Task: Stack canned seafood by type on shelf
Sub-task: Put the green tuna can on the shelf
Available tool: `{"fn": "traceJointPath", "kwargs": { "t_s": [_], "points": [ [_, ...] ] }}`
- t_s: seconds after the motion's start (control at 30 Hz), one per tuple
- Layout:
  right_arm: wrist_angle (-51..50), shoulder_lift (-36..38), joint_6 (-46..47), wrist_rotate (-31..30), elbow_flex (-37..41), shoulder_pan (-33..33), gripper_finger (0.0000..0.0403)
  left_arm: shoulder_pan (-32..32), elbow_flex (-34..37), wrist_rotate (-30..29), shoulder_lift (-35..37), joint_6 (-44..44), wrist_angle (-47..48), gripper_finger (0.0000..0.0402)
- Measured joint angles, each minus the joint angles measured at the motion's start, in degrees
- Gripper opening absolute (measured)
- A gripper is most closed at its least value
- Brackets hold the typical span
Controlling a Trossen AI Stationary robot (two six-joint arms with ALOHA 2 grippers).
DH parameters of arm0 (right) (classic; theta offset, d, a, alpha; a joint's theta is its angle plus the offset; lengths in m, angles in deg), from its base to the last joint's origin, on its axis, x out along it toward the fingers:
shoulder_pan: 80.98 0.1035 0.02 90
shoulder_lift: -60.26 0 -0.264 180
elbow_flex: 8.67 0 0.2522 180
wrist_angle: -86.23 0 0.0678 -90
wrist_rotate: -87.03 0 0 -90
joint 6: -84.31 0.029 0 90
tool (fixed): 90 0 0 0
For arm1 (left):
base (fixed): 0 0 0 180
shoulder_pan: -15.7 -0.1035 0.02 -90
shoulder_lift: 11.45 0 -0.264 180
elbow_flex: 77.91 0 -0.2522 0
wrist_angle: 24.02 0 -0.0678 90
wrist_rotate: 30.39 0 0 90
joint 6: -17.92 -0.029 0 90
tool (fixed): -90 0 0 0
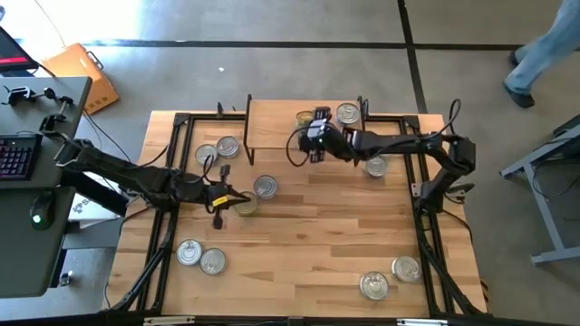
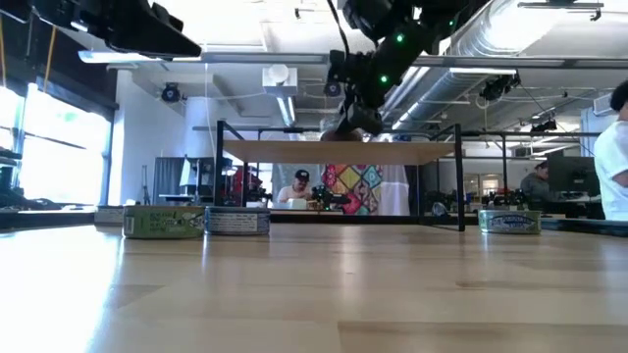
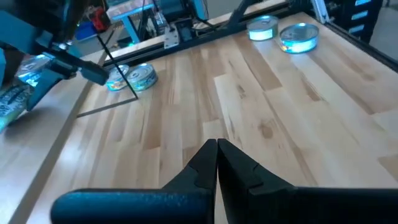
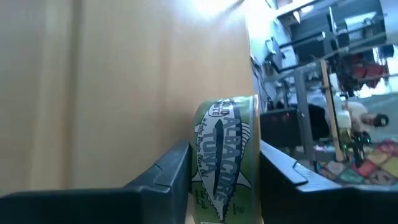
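Silver tin (image 1: 347,113) beside right gripper (image 1: 313,125) on shelf (image 1: 272,122)

Grey concrete floor (image 1: 272,72), ceiling ducts (image 2: 510,39), dark desk (image 1: 27,263) alongside.

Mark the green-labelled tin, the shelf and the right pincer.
Green-labelled tin (image 4: 225,158): right wrist view, on its side label.
Shelf (image 1: 272,122): high view, on a bare part of its wooden top.
Right pincer (image 4: 225,163): right wrist view, midway between its fingertips, which flank the tin.
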Motion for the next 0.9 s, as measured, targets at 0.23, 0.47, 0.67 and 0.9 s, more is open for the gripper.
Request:
{"fn": "traceJointPath", "kwargs": {
  "t_s": [0.23,0.47,0.67,0.9],
  "points": [
    [-0.7,0.2,0.6,3.7,-3.7,-1.0,0.0265,0.0,2.4,0.0,-0.2,0.3,-2.8,0.0005],
    [-15.2,0.1,17.0,14.1,-14.5,-4.1,0.0257,0.0,2.5,0.0,-0.3,0.4,-2.9,0.0005],
    [-21.7,-0.4,35.2,19.5,-17.1,-10.6,0.016,0.0,2.5,0.0,-0.3,0.4,-3.0,0.0005],
    [-20.0,-2.7,37.4,27.6,-15.5,-14.0,0.0037,-0.1,2.5,0.0,-0.3,-0.7,-3.6,0.0005]
  ]
}}
